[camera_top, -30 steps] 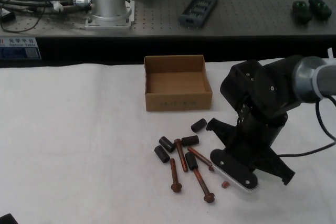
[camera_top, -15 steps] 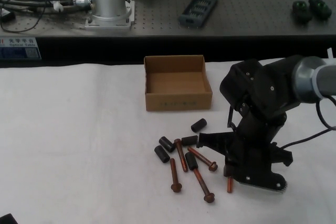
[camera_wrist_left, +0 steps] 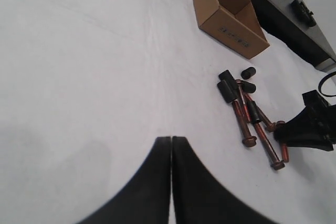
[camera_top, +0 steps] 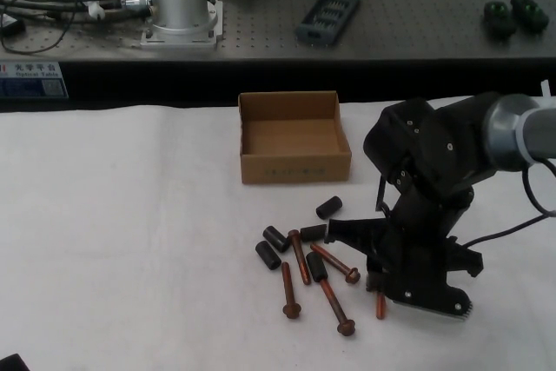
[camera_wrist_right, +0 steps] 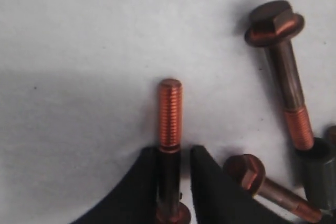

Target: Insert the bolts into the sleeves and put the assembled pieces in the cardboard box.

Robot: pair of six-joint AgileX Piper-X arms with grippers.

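Note:
My right gripper [camera_wrist_right: 172, 151] is slightly open around a copper bolt [camera_wrist_right: 169, 108] near the head, not gripping it, threaded end sticking out past the fingertips. In the high view that gripper [camera_top: 380, 289] hangs low over the white cloth, just right of the pile, with the bolt [camera_top: 380, 305] under it. Several loose bolts [camera_top: 300, 256] and black sleeves [camera_top: 275, 238] lie mixed together in front of the cardboard box [camera_top: 295, 167]. One sleeve [camera_top: 316, 267] sits on a bolt's shank. My left gripper [camera_wrist_left: 171, 141] is shut, holding nothing, over bare cloth well away from the pile [camera_wrist_left: 247, 114].
The open box [camera_wrist_left: 226, 27] stands just beyond the pile. Behind the cloth a perforated metal bench carries a metal post base [camera_top: 178, 6], cables and a black tray [camera_top: 328, 10]. Bare cloth stretches to the left of the pile.
Since one second ago my right wrist has turned over the bolt lying on the cloth. Over the last half second it barely moved. The pile is unchanged.

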